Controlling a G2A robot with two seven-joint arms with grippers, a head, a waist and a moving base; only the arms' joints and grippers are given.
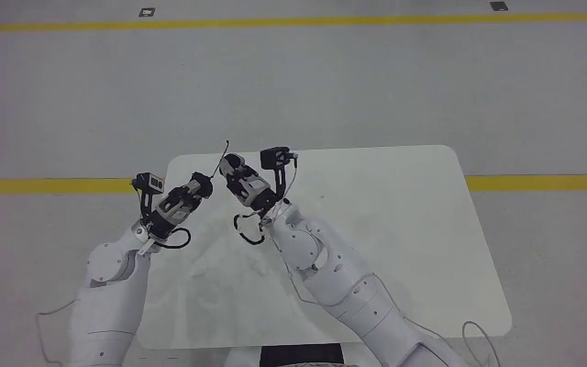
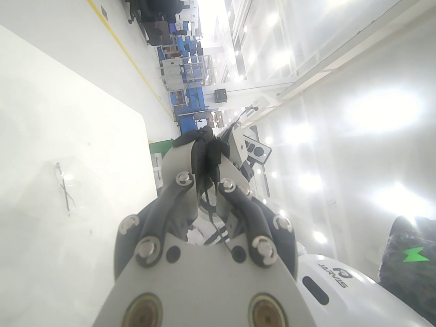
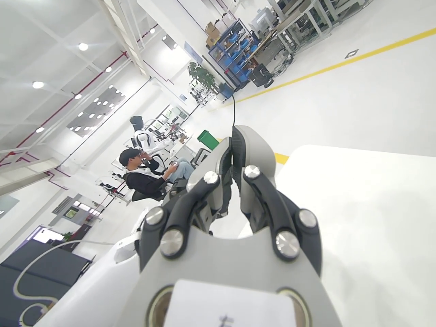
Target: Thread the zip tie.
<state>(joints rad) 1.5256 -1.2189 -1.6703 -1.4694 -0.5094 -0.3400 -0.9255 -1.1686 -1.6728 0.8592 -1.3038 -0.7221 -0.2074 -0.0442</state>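
Top: white table (image 1: 385, 239) on grey floor (image 1: 367, 83); your left gripper (image 1: 205, 182) and right gripper (image 1: 227, 165) sat almost tip to tip, zip tie (image 1: 223, 156) sticking out past the right's tips. Left wrist: fingers (image 2: 199, 158) were pressed together, contents unclear. Right wrist: you had the tie pinched, rising straight off the fingertips.

Zip tie (image 3: 234, 110): thin black plastic, matt. Table (image 1: 413, 229): white top, smooth w/ slight sheen. Right gripper (image 3: 234, 134): smooth grey shells, prob. plastic; matt black links; shiny metal pins; ribbed black pads (image 3: 237, 151), rubbery. Left gripper (image 2: 204, 139): same finish, pads wrinkled, cloth-like.
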